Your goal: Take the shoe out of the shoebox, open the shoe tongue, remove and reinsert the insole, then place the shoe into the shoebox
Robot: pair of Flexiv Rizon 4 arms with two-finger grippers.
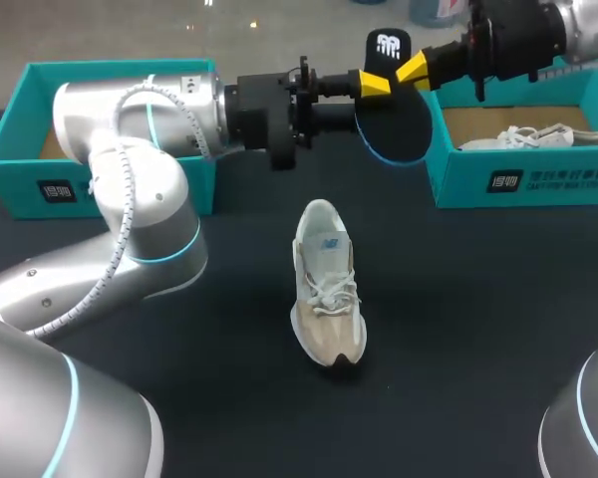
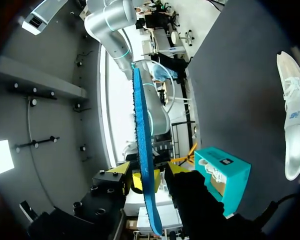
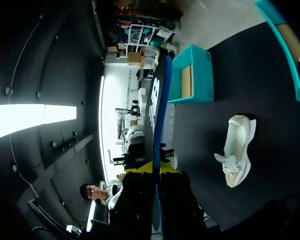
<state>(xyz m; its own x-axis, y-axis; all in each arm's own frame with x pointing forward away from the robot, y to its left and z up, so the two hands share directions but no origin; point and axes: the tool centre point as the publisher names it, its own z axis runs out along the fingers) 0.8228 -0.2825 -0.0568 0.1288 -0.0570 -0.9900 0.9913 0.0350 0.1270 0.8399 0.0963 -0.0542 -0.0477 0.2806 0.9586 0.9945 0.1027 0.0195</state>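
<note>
A black insole with a blue edge (image 1: 397, 124) hangs in the air over the table's far side, between the two shoeboxes. My right gripper (image 1: 411, 68), coming in from the upper right, is shut on its upper part. In the right wrist view the insole (image 3: 155, 100) stands edge-on out of that gripper (image 3: 155, 168). My left gripper (image 1: 374, 85) meets the insole from the left. In the left wrist view its yellow fingers (image 2: 121, 171) stand either side of the insole (image 2: 142, 125) with small gaps, open. The white and beige shoe (image 1: 327, 289) lies mid-table, toe toward me.
A teal shoebox (image 1: 508, 179) at the back right holds a second white shoe (image 1: 533, 137). Another teal shoebox (image 1: 20, 149) stands at the back left, partly behind my left arm. Dark cloth covers the table around the shoe.
</note>
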